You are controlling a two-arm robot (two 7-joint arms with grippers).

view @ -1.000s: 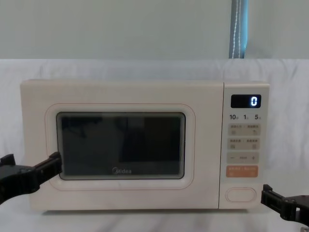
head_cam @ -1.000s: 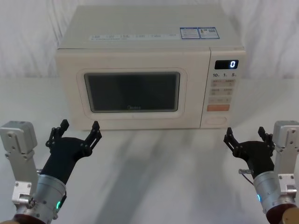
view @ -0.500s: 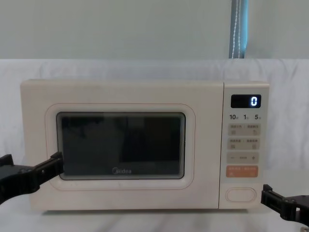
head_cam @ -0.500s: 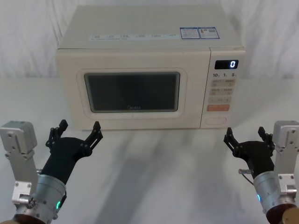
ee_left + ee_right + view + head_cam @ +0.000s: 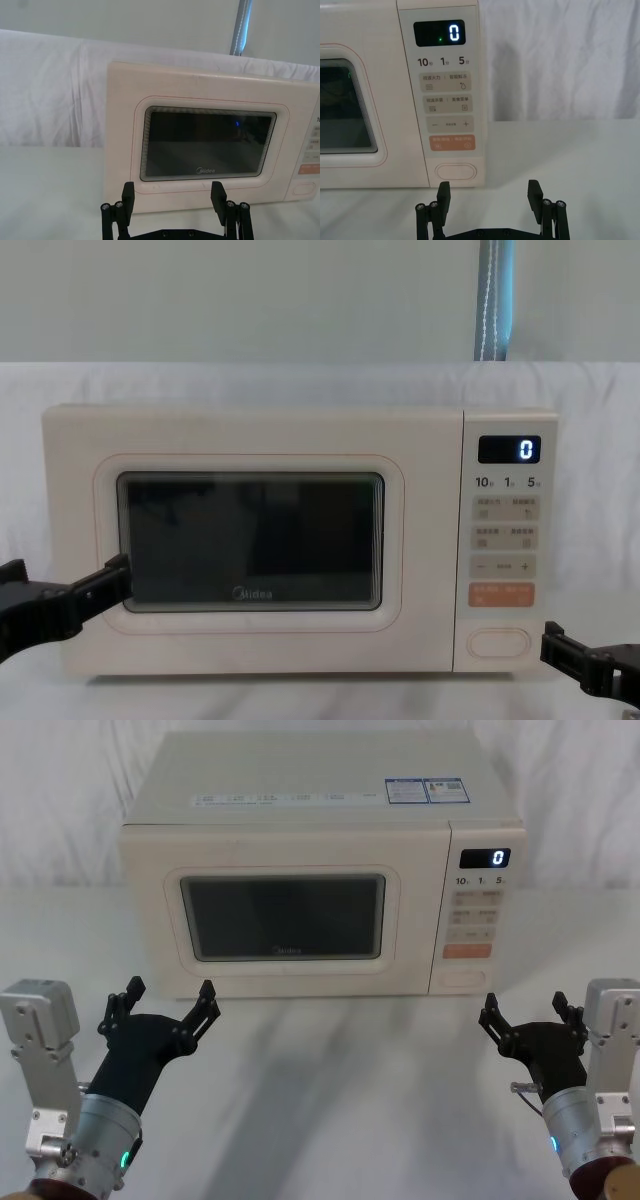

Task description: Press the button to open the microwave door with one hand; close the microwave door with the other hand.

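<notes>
Your microwave point(image 5: 320, 870) stands at the back of the white-draped counter point(image 5: 350, 1100), its front turned toward you. The microwave door point(image 5: 285, 915) is shut flush with the cabinet, and the dark window carries the grey logo along its lower edge. To the right of the door, the control panel has a black display point(image 5: 485, 858) showing 0 at the top. Below it sit the small labelled keys, then the orange key point(image 5: 467, 951), and lowest of all the button point(image 5: 462, 976), a plain cream pill-shaped key. Your left gripper point(image 5: 165, 1005) hovers just in front of the door's lower left corner, its fingers spread and holding nothing. Your right gripper point(image 5: 530, 1015) hovers in front of and to the right of the button, clear of the panel, its fingers likewise spread and empty.
</notes>
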